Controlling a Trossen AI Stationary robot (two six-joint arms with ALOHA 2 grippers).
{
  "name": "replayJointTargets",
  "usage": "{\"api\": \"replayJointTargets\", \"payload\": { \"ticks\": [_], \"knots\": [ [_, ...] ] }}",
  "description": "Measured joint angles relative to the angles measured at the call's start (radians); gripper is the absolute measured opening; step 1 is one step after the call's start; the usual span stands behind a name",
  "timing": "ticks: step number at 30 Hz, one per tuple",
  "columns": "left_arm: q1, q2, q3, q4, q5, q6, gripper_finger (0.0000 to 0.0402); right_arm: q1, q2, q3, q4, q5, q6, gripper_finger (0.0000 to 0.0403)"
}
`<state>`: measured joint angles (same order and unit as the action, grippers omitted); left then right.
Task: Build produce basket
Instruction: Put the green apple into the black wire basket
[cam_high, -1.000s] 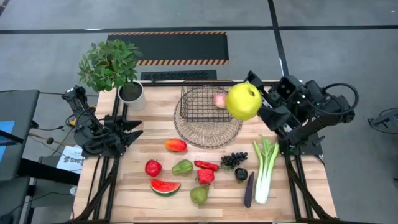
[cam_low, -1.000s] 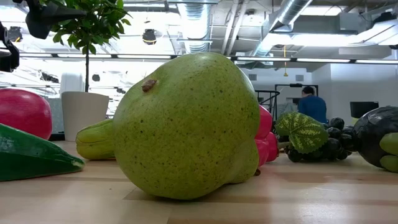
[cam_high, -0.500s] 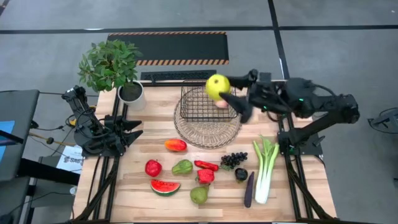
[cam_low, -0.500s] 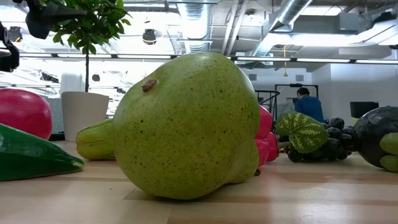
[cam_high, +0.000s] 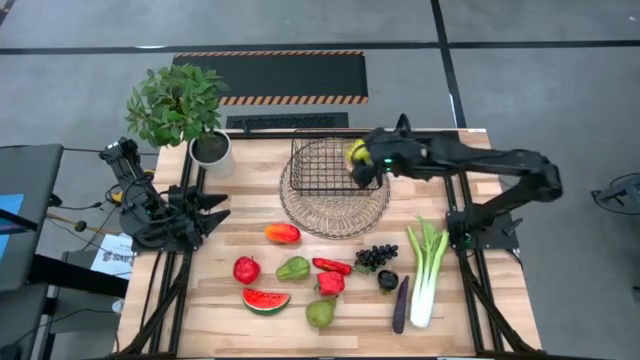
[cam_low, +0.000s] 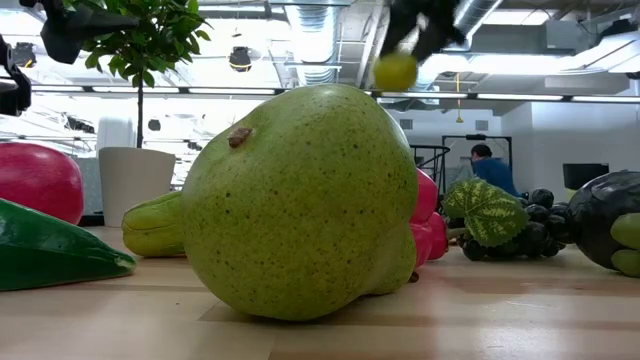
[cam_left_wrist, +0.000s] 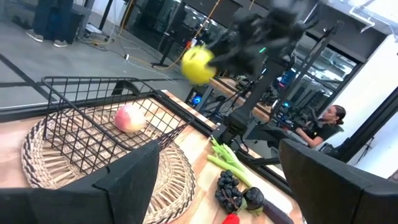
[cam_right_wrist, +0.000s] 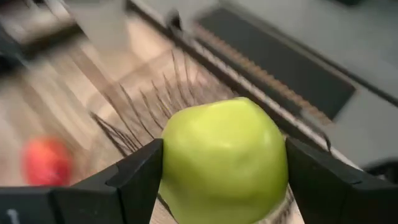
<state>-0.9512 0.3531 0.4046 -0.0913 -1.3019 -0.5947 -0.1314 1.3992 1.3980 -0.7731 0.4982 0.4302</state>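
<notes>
The dark wire basket (cam_high: 322, 166) stands on a round pale wicker tray (cam_high: 333, 212) at the table's far middle. A peach (cam_left_wrist: 129, 118) lies inside it. My right gripper (cam_high: 362, 155) reaches over the basket's right rim, shut on a yellow-green apple (cam_right_wrist: 224, 155), which also shows in the low view (cam_low: 396, 72). My left gripper (cam_high: 215, 210) waits open near the left edge. The other produce lies along the near half: mango (cam_high: 283, 233), red apple (cam_high: 246, 269), pears (cam_high: 293, 268), watermelon slice (cam_high: 265, 299), chili (cam_high: 331, 266), grapes (cam_high: 376, 257), eggplant (cam_high: 401, 304), leek (cam_high: 427, 270). My right gripper pinches the yellow-green apple between its two fingers, one finger (cam_right_wrist: 140, 180) on each side of the apple's widest part (cam_right_wrist: 171, 165). The fingers come slanting down from the table's right. The apple is lifted clear, above the basket's right rim.
A leafy plant in a white pot (cam_high: 211, 150) stands at the far left corner. In the low view a big green pear (cam_low: 300, 200) fills the foreground. A person (cam_left_wrist: 323, 127) sits in the room beyond the table.
My right arm has stretched out from the table's right side toward the basket, carrying the yellow-green apple leftward and down. The apple now hangs at the basket's right rim and has come into the low view from above.
</notes>
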Motion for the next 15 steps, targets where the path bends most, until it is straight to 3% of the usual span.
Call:
{"api": "replayJointTargets", "payload": {
  "ticks": [9,15],
  "knots": [
    [0.0,0.0,0.0,-0.01,0.012,-0.022,0.0315,-0.126,0.207,-0.011,-0.042,-0.198,0.156,0.0312],
    [0.0,0.0,0.0,-0.01,0.012,-0.023,0.0316,-0.152,0.295,-0.011,-0.11,-0.213,0.194,0.0312]
  ]
}}
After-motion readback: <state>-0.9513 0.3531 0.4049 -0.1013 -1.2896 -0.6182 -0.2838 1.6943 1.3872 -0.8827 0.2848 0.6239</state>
